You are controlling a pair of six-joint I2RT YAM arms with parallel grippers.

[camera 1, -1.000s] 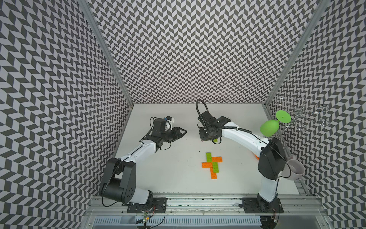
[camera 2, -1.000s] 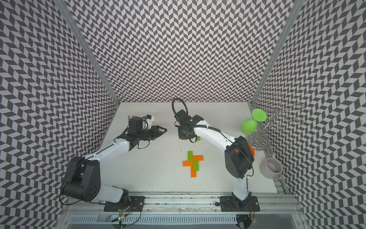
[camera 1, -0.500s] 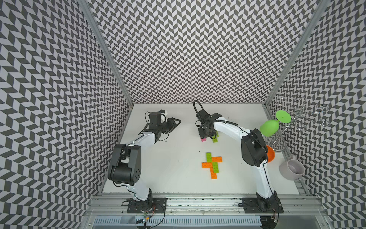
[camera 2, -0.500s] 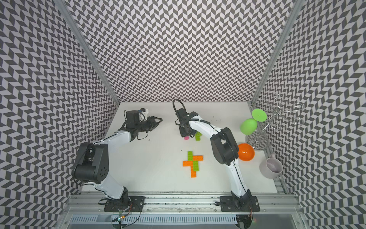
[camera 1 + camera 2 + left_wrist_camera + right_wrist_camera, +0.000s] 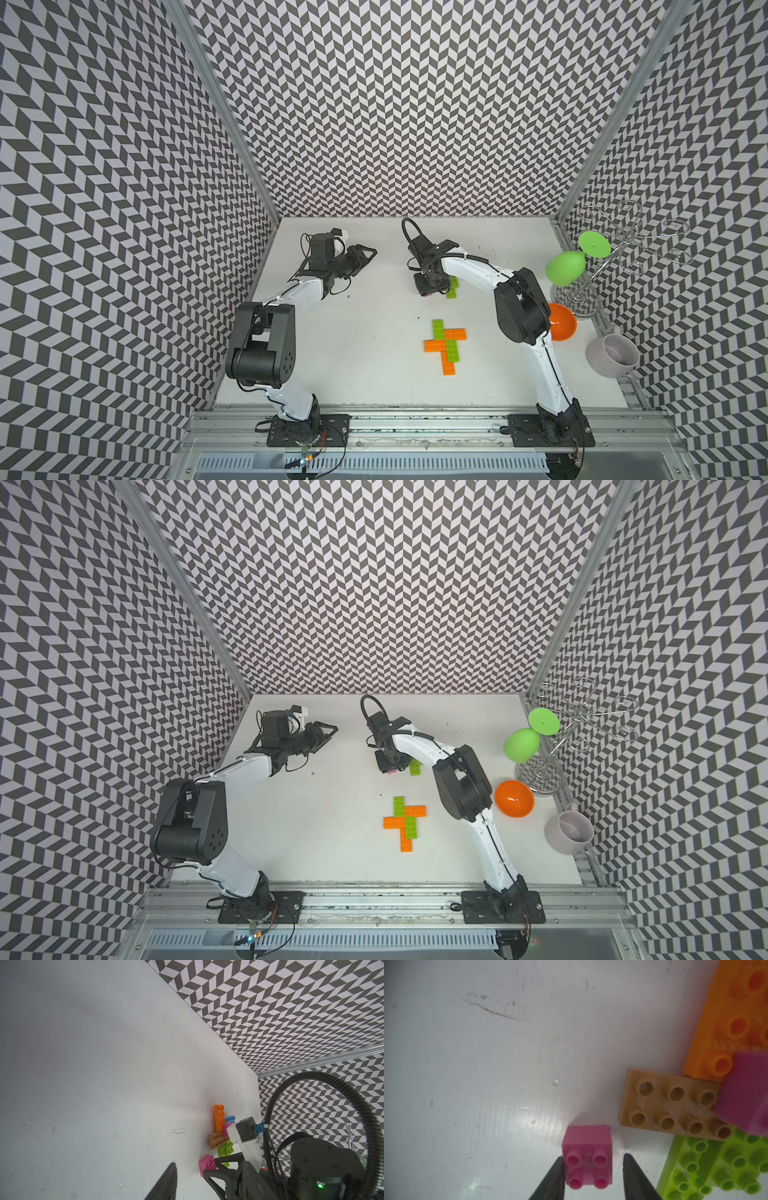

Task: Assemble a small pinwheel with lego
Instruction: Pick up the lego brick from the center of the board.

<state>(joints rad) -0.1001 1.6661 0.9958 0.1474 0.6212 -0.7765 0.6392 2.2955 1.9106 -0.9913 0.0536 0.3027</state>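
Between the right gripper's (image 5: 592,1160) parted jaws lies an ungripped four-studded pink square (image 5: 586,1142); left gripper's (image 5: 370,252) opening unclear.

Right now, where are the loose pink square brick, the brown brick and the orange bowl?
loose pink square brick (image 5: 588,1167): right wrist view, middle of its studded top.
brown brick (image 5: 670,1103): right wrist view, middle of its studded top.
orange bowl (image 5: 514,798): in a top view, on its inner wall.
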